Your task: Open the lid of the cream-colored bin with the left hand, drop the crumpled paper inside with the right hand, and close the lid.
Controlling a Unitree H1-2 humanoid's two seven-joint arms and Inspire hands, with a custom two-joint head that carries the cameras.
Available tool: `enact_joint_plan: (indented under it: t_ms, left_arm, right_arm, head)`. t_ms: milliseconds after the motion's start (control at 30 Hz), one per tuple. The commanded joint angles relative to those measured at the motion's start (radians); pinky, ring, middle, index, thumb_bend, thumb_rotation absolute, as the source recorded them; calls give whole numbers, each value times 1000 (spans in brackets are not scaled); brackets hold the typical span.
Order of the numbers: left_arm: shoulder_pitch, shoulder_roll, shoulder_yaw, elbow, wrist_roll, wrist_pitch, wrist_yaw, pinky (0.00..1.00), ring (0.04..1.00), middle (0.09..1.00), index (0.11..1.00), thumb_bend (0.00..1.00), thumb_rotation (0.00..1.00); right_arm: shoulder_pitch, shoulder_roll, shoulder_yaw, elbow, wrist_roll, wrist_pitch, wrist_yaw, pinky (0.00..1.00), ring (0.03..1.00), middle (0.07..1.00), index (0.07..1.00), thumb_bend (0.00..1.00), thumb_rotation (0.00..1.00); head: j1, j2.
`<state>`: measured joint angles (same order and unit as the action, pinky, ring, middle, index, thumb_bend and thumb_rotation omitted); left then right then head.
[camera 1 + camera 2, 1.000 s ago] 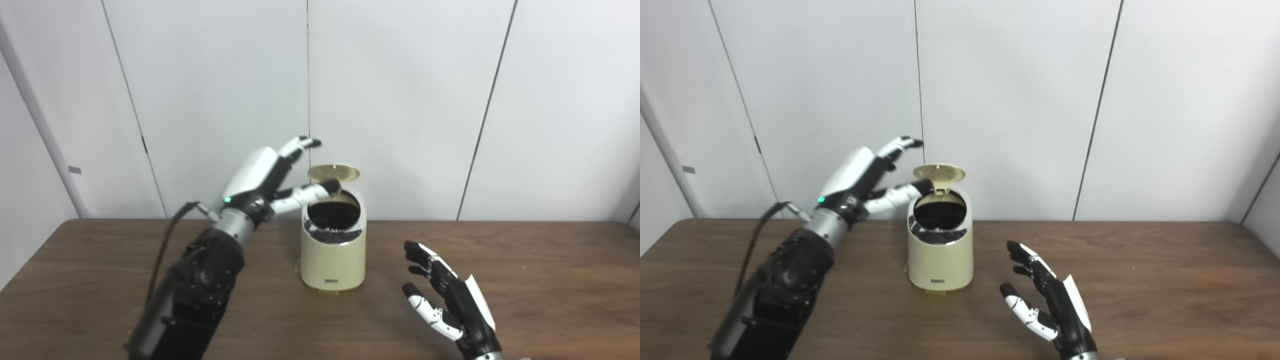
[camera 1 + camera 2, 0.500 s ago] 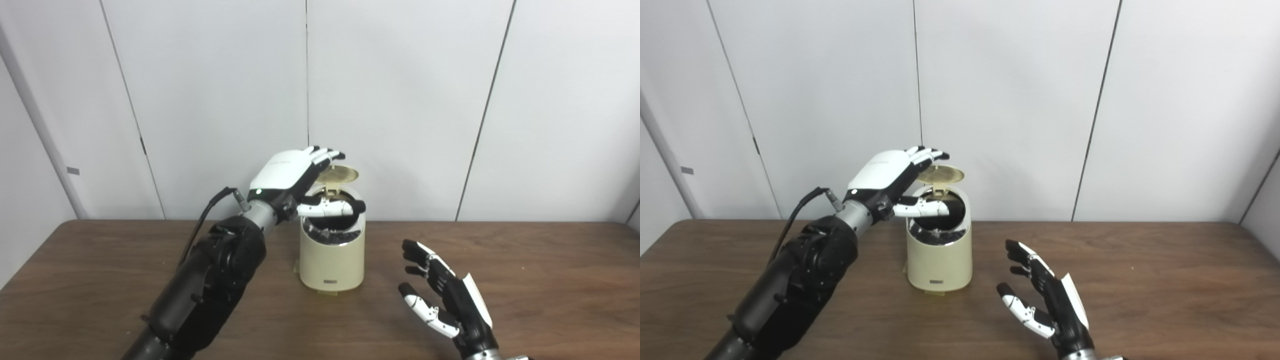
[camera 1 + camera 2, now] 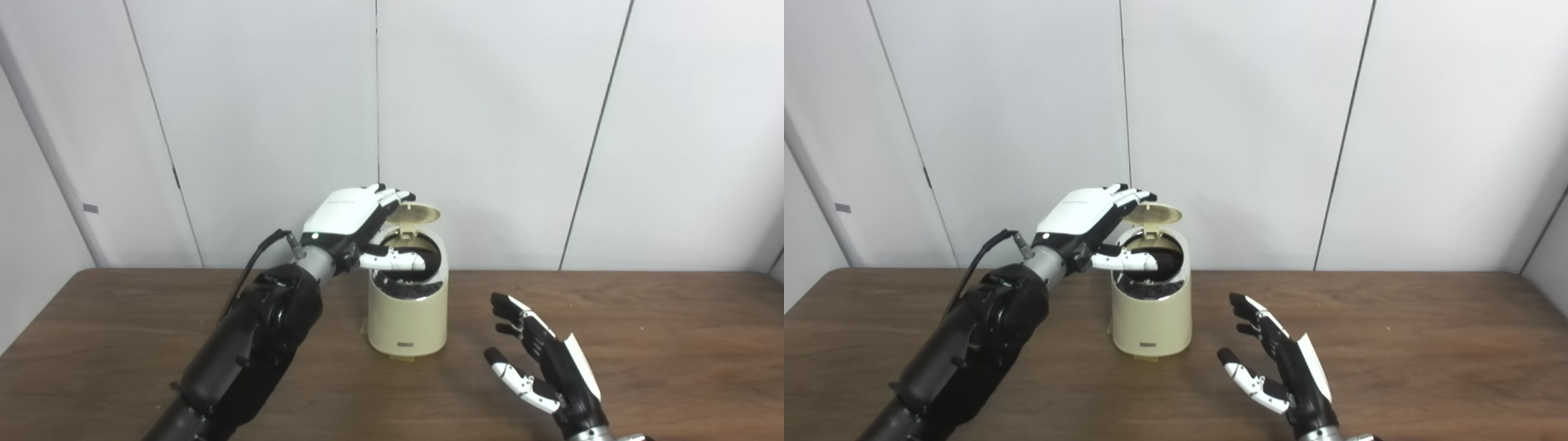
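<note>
The cream-colored bin (image 3: 407, 318) stands on the brown table (image 3: 643, 343), its round lid (image 3: 418, 213) tipped up at the back and its dark mouth showing. My left hand (image 3: 358, 228) hovers palm down at the bin's upper left, open. Its fingers (image 3: 392, 196) reach the lid's left edge and its thumb (image 3: 395, 261) lies across the opening. My right hand (image 3: 542, 367) rests low, right of the bin and nearer to me, open and holding nothing. No crumpled paper shows on the table; the bin's inside is too dark to read.
A white panelled wall (image 3: 490, 122) rises right behind the table. A black cable (image 3: 251, 275) loops off the left wrist. The left forearm (image 3: 257, 343) crosses the table's left front. Bare wood stretches to the right of the bin.
The left hand swung from beside the bin's left, fingers raised, to palm down over the lid, thumb now across the opening. The lid stays up. The right hand drifted slightly left.
</note>
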<state>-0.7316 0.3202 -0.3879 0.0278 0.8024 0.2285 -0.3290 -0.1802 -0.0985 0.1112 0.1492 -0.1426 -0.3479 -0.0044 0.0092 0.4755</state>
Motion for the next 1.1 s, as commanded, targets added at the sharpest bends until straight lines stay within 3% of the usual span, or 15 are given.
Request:
enact_joint_plan:
  t_ms: [0, 467, 600, 767, 967, 1067]
  left_arm:
    - [-36, 22, 2, -33, 29, -15, 1, 1000, 969, 903, 908, 934, 949]
    - [80, 74, -50, -80, 146, -82, -45, 968, 940, 893, 904, 976, 972]
    - [111, 90, -63, -66, 184, -111, -39, 954, 926, 878, 894, 952, 929]
    - [140, 111, -86, -36, 242, -149, -34, 979, 926, 888, 883, 939, 921]
    - [162, 127, -115, -4, 324, -152, -49, 1000, 939, 903, 892, 930, 900]
    - [167, 135, -132, 22, 368, -175, -14, 982, 926, 890, 878, 931, 891]
  right_arm:
    - [16, 24, 10, 41, 2, -39, 2, 791, 866, 877, 860, 152, 318]
    - [23, 36, 13, 12, 10, -2, 9, 779, 859, 873, 858, 153, 271]
    - [25, 39, 15, -1, -1, 8, 7, 773, 853, 868, 851, 149, 246]
    - [28, 37, 19, -20, -16, 18, 8, 771, 858, 874, 855, 147, 285]
    - [38, 44, 17, -44, -15, 43, 8, 777, 860, 876, 857, 150, 266]
    - [42, 47, 17, -56, -14, 55, 10, 777, 859, 872, 856, 157, 287]
  head:
    - [1, 0]
    - [-6, 18]
    - [-11, 24]
    - [-19, 34]
    - [-22, 46]
    - [-23, 51]
